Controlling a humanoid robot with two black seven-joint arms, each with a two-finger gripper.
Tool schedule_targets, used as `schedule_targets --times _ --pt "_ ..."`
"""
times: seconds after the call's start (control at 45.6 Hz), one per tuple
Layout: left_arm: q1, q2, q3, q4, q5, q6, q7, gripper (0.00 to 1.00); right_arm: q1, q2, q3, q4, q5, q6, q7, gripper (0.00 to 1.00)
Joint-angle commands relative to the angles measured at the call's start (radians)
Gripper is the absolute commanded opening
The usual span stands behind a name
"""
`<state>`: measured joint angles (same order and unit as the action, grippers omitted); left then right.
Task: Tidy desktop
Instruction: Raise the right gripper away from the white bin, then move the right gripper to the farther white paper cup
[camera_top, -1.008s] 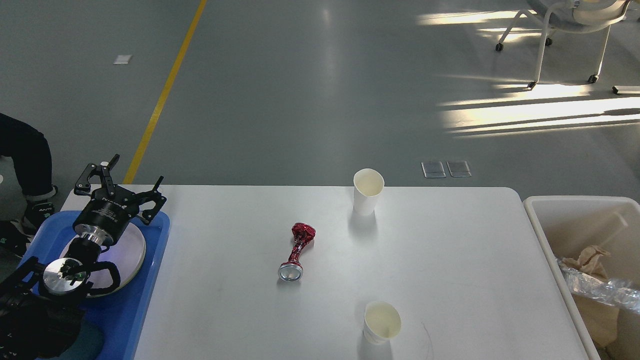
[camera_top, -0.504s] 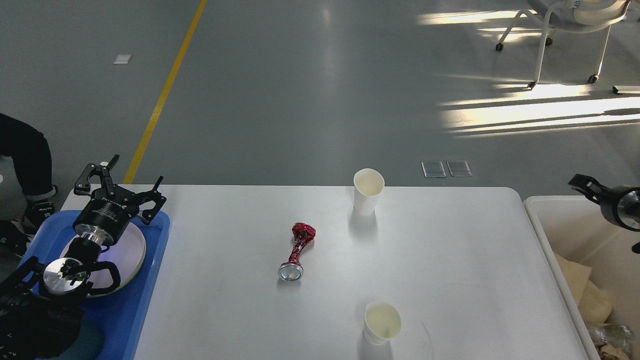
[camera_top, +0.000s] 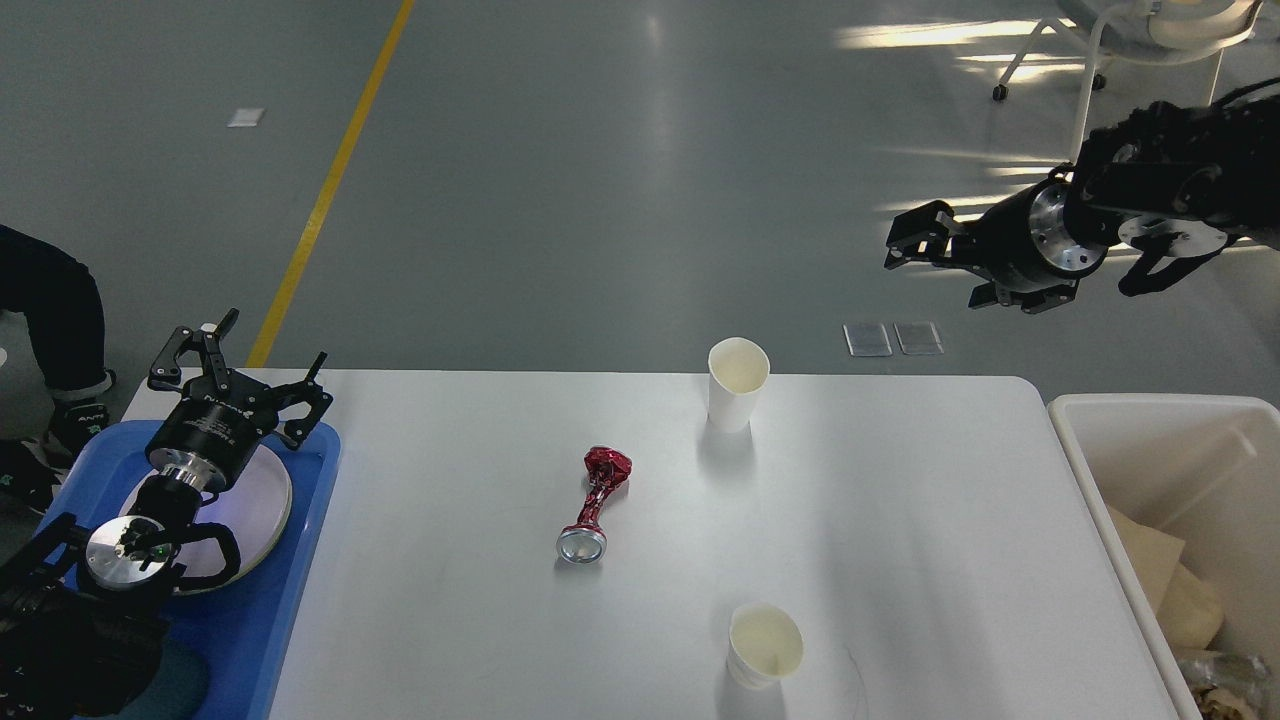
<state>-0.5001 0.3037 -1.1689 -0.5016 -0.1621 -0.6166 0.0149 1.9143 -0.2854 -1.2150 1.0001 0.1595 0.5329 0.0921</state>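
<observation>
The white surface (camera_top: 900, 520) fills the lower view, carrying a crushed red can (camera_top: 595, 503) to the left of two upright paper cups (camera_top: 737, 383), likely awaiting the white bin (camera_top: 1090, 470) at its right edge. The left hand (camera_top: 238, 372) hangs released over the blue tray (camera_top: 290, 580). The right hand (camera_top: 915, 240) is raised above grey floor; it is open and empty.

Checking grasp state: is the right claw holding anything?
No, the right claw hangs empty in the air, above and beyond the desktop, nothing between its fingers.
</observation>
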Motion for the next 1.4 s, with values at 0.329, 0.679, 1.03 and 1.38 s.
schedule_targets --times 0.329,0.679,1.03,1.38 --pt "0.000 0.000 0.000 0.000 0.000 0.000 0.000 0.96 0.286 0.064 0.006 0.141 -0.002 0.148 0.000 1.00" --pt "0.000 0.000 0.000 0.000 0.001 0.000 0.000 0.96 -0.036 0.169 0.052 0.016 0.000 -0.154 0.000 1.00" --pt "0.000 0.000 0.000 0.000 -0.001 0.000 0.000 0.96 -0.331 0.276 0.071 -0.212 0.002 -0.266 -0.002 1.00" --pt "0.000 0.000 0.000 0.000 0.000 0.000 0.000 0.96 -0.541 0.345 0.091 -0.416 0.002 -0.318 -0.002 1.00"
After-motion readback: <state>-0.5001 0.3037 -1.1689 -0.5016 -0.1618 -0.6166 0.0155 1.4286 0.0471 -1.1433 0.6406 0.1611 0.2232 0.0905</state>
